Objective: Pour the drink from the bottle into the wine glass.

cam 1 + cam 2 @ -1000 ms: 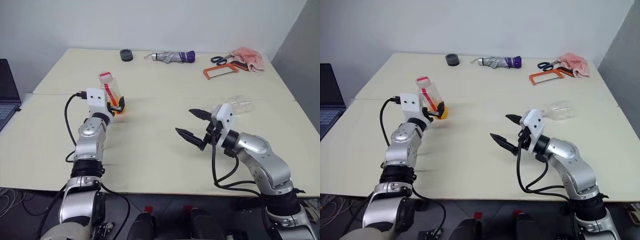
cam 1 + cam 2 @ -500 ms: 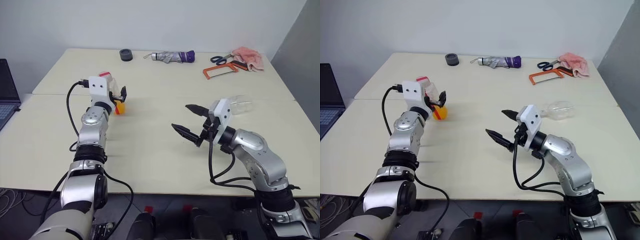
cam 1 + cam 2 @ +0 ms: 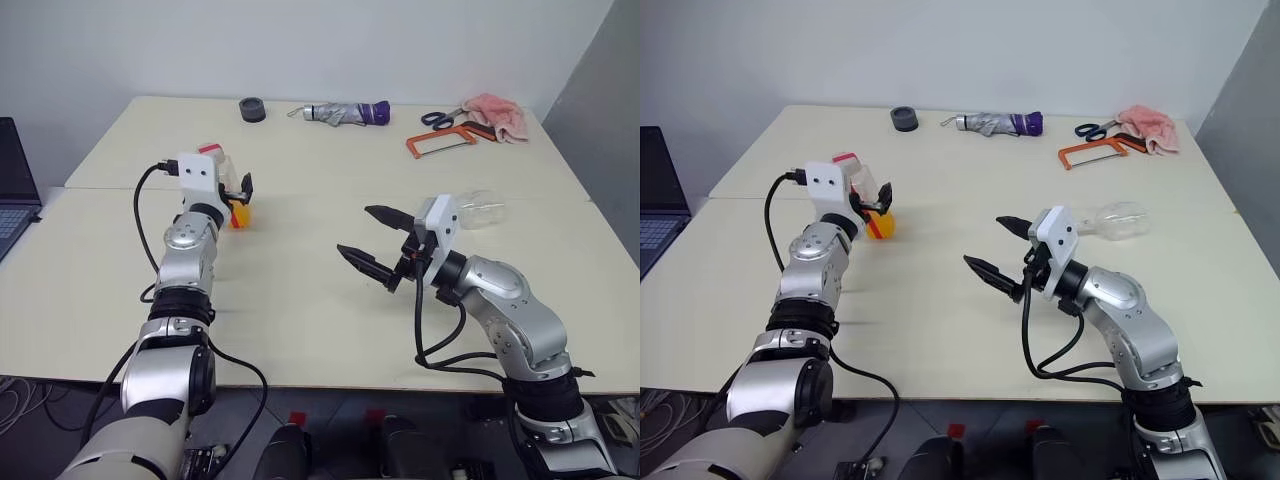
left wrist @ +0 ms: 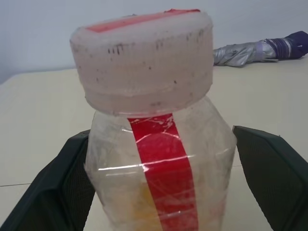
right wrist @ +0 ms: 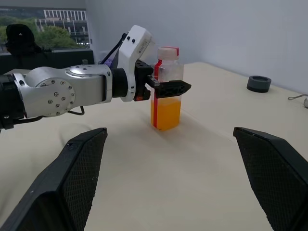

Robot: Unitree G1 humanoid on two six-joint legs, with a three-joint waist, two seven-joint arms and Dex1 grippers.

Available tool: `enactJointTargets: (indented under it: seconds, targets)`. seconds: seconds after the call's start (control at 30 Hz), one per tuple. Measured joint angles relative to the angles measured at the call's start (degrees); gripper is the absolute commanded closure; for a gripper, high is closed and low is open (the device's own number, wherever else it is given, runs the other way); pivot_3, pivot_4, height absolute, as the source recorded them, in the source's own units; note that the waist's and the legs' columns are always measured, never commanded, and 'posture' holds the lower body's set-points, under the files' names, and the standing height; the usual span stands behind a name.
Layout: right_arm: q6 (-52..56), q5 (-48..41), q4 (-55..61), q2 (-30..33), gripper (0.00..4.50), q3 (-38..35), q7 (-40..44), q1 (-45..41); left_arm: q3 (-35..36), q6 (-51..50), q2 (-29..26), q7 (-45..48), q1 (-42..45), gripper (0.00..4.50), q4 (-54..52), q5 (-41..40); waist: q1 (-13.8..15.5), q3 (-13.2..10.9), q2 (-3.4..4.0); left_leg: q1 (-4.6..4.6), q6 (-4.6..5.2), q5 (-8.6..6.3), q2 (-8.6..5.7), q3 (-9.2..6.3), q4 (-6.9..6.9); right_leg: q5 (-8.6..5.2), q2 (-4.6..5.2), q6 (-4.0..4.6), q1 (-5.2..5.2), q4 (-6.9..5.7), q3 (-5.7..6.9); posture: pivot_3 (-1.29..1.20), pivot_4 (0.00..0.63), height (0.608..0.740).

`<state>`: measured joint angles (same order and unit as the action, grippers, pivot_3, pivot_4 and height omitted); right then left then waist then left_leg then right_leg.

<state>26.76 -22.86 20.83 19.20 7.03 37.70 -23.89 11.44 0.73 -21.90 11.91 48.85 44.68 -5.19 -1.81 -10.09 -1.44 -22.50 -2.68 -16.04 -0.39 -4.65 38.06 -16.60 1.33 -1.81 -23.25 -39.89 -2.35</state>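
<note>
We see the bottle (image 5: 166, 86) standing upright on the left part of the table (image 3: 300, 280), with the drink (image 5: 166, 111) filling its lower part and the red-and-white cap (image 4: 144, 57) still on. A red strip (image 4: 161, 178) runs down its side. The left tool (image 3: 240, 190) is at the bottle's upper body with a black finger on either side; its fingers (image 4: 269, 178) stand spread wide, and in the left wrist view there is a gap between each finger and the plastic, so we read it as open around the bottle, not clamped on it.

The wine glass (image 3: 1120, 219) lies on its side on the right part of the table, just behind the right wrist. The right tool (image 3: 372, 243) hangs above the table's middle, pointing toward the bottle, its two fingers wide apart and holding nothing.

Along the far edge we find a dark ring-shaped roll (image 3: 253, 109), a folded umbrella (image 3: 345, 113), scissors (image 3: 440, 118), an orange-framed saw (image 3: 440, 143) and a pink cloth (image 3: 497, 115). A laptop (image 3: 15, 185) sits off the table's left side.
</note>
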Motion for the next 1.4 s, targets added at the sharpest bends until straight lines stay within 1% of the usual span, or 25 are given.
enactJointTargets:
  seconds: [0.17,0.2,0.23,0.33,0.4,0.47,0.67,0.83,1.07,1.2,1.33,1.4]
  targets:
    - [0.00,0.00,-0.04,-0.02,0.00,0.00,0.41,-0.39,-0.02,0.00,0.00,0.02,0.06,0.02,0.00,0.01,0.00,0.00,0.00,0.00,0.00,0.00,0.00,0.00,0.00,0.00,0.00,0.00,0.00,0.00,0.00,0.00,0.150,0.740]
    - [0.00,0.00,-0.10,-0.02,0.00,0.00,0.57,-0.40,-0.03,0.00,0.00,0.02,0.07,0.40,0.00,0.03,0.00,0.00,0.00,0.00,0.00,0.00,0.00,0.00,0.00,0.00,0.00,0.00,0.00,0.00,0.00,0.00,0.150,0.740]
    - [0.00,0.00,-0.26,-0.02,0.00,0.00,0.64,-0.41,-0.03,0.00,0.00,0.02,0.08,0.58,0.00,0.03,0.00,0.00,0.00,0.00,0.00,0.00,0.00,0.00,0.00,0.00,0.00,0.00,0.00,0.00,0.00,0.00,0.150,0.740]
    - [0.00,0.02,-0.89,-0.02,0.00,-0.01,0.73,-0.42,-0.02,0.00,0.00,-0.03,0.16,1.47,-0.01,0.02,0.00,0.00,0.00,0.00,-0.01,0.01,0.00,0.00,0.00,0.00,0.00,0.00,0.00,0.00,0.00,0.00,0.150,0.740]
    - [0.00,0.02,-0.96,-0.02,0.00,-0.01,0.77,-0.43,-0.02,0.01,0.01,-0.02,0.21,2.17,-0.01,0.01,0.00,0.00,0.00,0.00,-0.01,0.00,0.00,0.00,0.00,0.00,0.00,0.00,0.00,0.00,0.00,0.00,0.150,0.740]
    - [0.00,0.02,-0.96,0.00,0.00,-0.01,0.80,-0.44,-0.02,0.11,0.19,-0.04,0.21,2.61,-0.02,-0.03,0.00,0.00,0.00,0.00,-0.01,0.00,0.00,0.00,0.00,0.00,0.00,0.00,-0.01,0.00,0.00,0.00,0.150,0.740]
    - [0.00,0.02,-0.96,0.18,0.00,-0.06,0.83,-0.45,-0.02,0.79,0.57,0.56,0.15,2.65,-0.27,-0.21,0.01,0.00,0.00,-0.04,-0.02,0.01,0.00,-0.02,0.01,0.00,0.00,0.00,-0.02,0.00,0.00,0.00,0.150,0.740]
    - [0.00,-0.25,-0.85,0.95,0.00,-0.78,0.82,-0.43,-1.27,0.88,2.04,7.27,-1.76,2.65,-4.88,-1.82,0.00,0.00,0.00,-0.09,-0.15,0.08,0.01,-0.03,0.02,0.00,0.03,0.00,-0.04,0.00,0.01,0.00,0.150,0.740]
    - [2.00,-3.16,4.48,5.98,0.00,-6.12,0.46,2.49,-6.63,-4.00,3.15,25.49,-7.71,2.65,-18.04,-8.88,0.00,0.00,0.00,-0.16,-0.15,0.09,0.05,-0.06,0.02,0.00,0.06,0.00,-0.05,0.04,0.01,0.00,0.150,0.740]
    - [6.95,-6.26,9.52,7.99,0.00,-8.33,-1.66,4.55,-11.28,-11.13,3.14,38.42,-10.94,2.66,-28.02,-15.45,-0.08,0.00,0.01,-0.15,-0.14,0.08,0.07,-0.04,0.02,0.00,0.02,0.00,-0.05,0.02,-0.01,0.00,0.150,0.740]
    - [13.02,-10.88,14.98,8.52,0.00,-9.84,-4.84,3.85,-15.04,-17.28,1.51,48.44,-11.08,2.66,-33.46,-19.69,-0.29,0.00,0.01,-0.10,-0.08,0.05,0.06,-0.03,0.02,0.00,-0.06,0.01,-0.03,0.01,-0.03,0.00,0.150,0.740]
    - [15.50,-12.65,16.21,8.50,0.00,-10.16,-6.59,2.89,-16.18,-18.43,0.87,51.73,-11.01,2.66,-34.16,-20.43,-0.33,0.00,0.01,-0.08,0.05,-0.02,0.05,-0.02,0.03,0.00,-0.08,0.01,-0.02,0.00,-0.03,0.00,0.150,0.740]
